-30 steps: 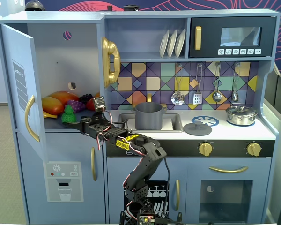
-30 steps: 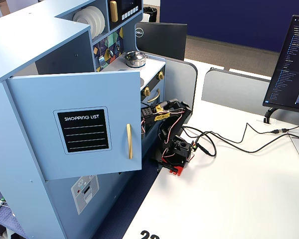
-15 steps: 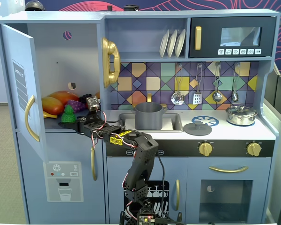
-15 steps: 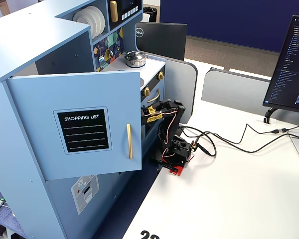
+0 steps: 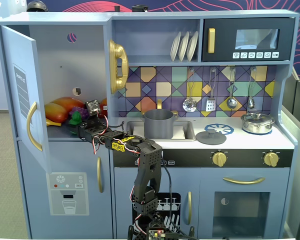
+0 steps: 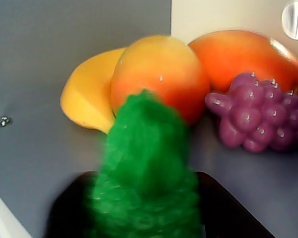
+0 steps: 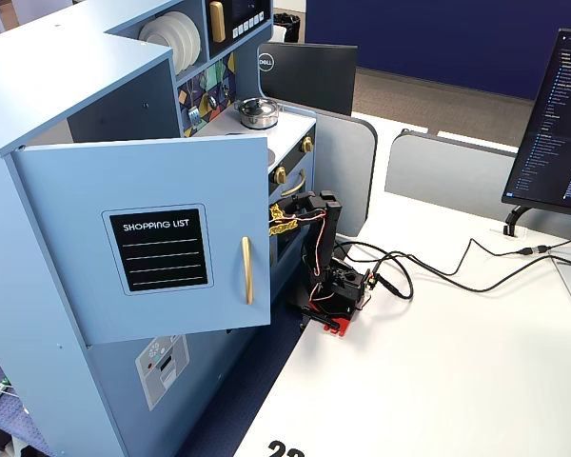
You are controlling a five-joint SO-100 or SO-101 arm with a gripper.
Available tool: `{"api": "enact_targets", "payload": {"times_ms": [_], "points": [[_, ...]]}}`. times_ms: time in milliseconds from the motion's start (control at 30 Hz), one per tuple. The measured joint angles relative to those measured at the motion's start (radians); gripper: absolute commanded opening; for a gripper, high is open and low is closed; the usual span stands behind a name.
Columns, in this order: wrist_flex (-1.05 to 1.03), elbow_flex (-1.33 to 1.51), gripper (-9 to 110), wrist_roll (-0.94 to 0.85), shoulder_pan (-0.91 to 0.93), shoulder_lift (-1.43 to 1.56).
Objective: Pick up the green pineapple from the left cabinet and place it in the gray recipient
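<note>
The green pineapple (image 6: 146, 168) fills the lower middle of the wrist view, its bumpy body between my gripper's (image 6: 146, 198) two black fingers (image 6: 69, 210), which press against both of its sides. In a fixed view the pineapple (image 5: 76, 118) stands at the front of the left cabinet's (image 5: 55, 55) shelf, with my gripper (image 5: 76, 128) reaching in around it. The cabinet door (image 5: 20, 90) hangs open. The gray recipient (image 5: 158, 124) stands in the sink, apart to the right. In the other fixed view the open door (image 7: 152, 238) hides the shelf and the gripper.
Behind the pineapple lie a purple grape bunch (image 6: 258, 116), an orange mango (image 6: 159, 74) and a yellow banana (image 6: 87, 96). A gold phone (image 5: 118, 65) hangs on the cabinet's right wall. A gray lid (image 5: 211, 136) and a silver lidded pot (image 5: 257, 121) sit on the counter.
</note>
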State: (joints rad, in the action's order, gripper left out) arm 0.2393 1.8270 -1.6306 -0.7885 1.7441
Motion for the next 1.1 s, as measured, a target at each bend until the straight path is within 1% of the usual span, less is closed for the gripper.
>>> {"api": "enact_targets", "payload": {"times_ms": [167, 300, 467, 667, 733, 867, 967, 1100], "points": [[0.000, 0.000, 0, -0.002, -0.031, 0.012], [-0.012, 0.051, 0, -0.054, -0.115, 0.137], [-0.118, 0.221, 0, -0.155, -0.170, 0.437], [-0.276, 0.445, 0, -0.227, -0.137, 0.904], [-0.319, 0.471, 0, -0.219, -0.063, 1.029], [-0.422, 0.479, 0, -0.109, 0.204, 1.227], [-0.457, 0.465, 0, -0.006, 0.440, 1.253], [-0.469, 0.387, 0, 0.061, 0.650, 1.169]]}}
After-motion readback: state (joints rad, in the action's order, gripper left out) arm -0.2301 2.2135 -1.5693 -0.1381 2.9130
